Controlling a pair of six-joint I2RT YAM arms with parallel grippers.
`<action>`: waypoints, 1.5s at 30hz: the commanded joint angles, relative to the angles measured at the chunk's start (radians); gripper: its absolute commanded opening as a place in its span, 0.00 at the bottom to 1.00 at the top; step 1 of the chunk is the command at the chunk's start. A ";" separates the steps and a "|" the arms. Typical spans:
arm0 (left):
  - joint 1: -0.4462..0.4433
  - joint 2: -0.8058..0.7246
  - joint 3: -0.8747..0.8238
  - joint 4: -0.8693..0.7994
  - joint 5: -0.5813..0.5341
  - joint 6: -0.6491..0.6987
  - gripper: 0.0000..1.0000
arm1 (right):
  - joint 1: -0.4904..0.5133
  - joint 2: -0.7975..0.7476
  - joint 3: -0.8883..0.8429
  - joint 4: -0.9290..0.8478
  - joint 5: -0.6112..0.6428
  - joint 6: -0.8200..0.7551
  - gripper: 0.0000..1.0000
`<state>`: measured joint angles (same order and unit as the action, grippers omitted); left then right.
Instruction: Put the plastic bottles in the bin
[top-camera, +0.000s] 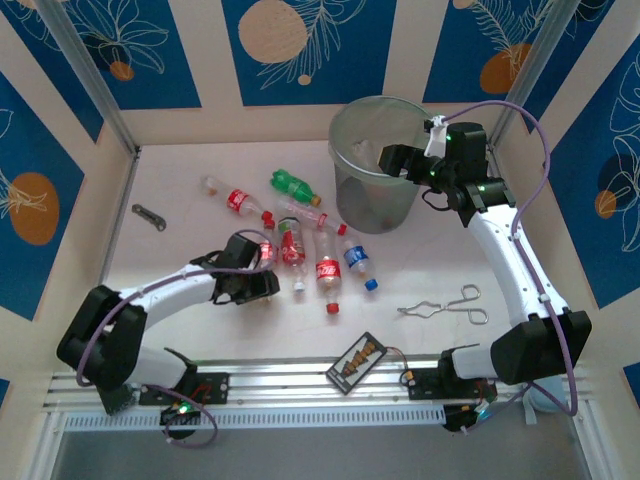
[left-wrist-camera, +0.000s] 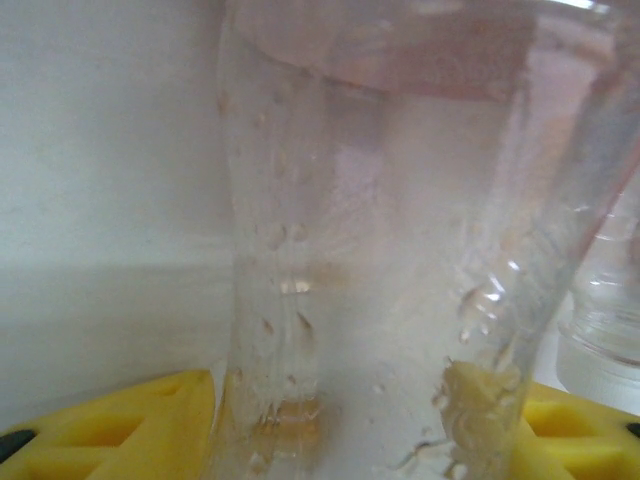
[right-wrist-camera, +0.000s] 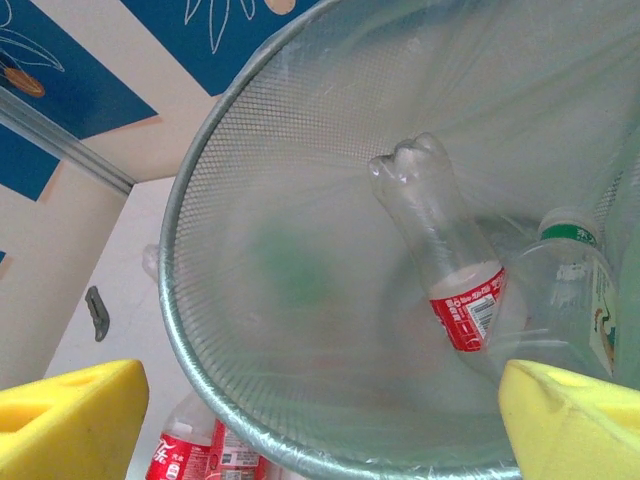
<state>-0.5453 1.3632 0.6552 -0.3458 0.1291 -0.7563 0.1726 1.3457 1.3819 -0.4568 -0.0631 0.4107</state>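
Several plastic bottles lie mid-table: a red-labelled one (top-camera: 232, 198), a green one (top-camera: 295, 187), two more red-labelled (top-camera: 292, 245) (top-camera: 327, 266) and a blue-labelled one (top-camera: 358, 260). My left gripper (top-camera: 262, 272) is at the left end of that cluster, its yellow fingers (left-wrist-camera: 110, 420) pressed on either side of a clear bottle (left-wrist-camera: 380, 250). My right gripper (top-camera: 397, 160) hangs open over the bin (top-camera: 350, 185) with nothing between its pads (right-wrist-camera: 70, 420). Inside the bin (right-wrist-camera: 200, 330) lie a red-labelled bottle (right-wrist-camera: 440, 240) and a white-capped one (right-wrist-camera: 565, 270).
Metal scissors (top-camera: 445, 305) lie at the right front. A flat black card (top-camera: 358, 360) rests near the front rail. A small dark metal piece (top-camera: 148, 215) lies at the far left. Walls enclose the table on three sides.
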 joint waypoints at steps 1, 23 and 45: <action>-0.005 -0.086 0.063 -0.044 -0.005 0.068 0.54 | 0.009 -0.011 0.033 -0.024 -0.101 -0.016 0.91; -0.033 -0.180 0.204 0.379 0.178 0.240 0.13 | 0.327 0.312 0.246 0.042 -0.389 0.091 0.96; -0.069 -0.106 0.190 0.432 0.166 0.226 0.27 | 0.352 0.361 0.291 0.023 -0.354 0.050 0.61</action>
<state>-0.6048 1.2480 0.8551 0.0387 0.2958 -0.5327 0.5198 1.7290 1.6367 -0.3981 -0.4213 0.4843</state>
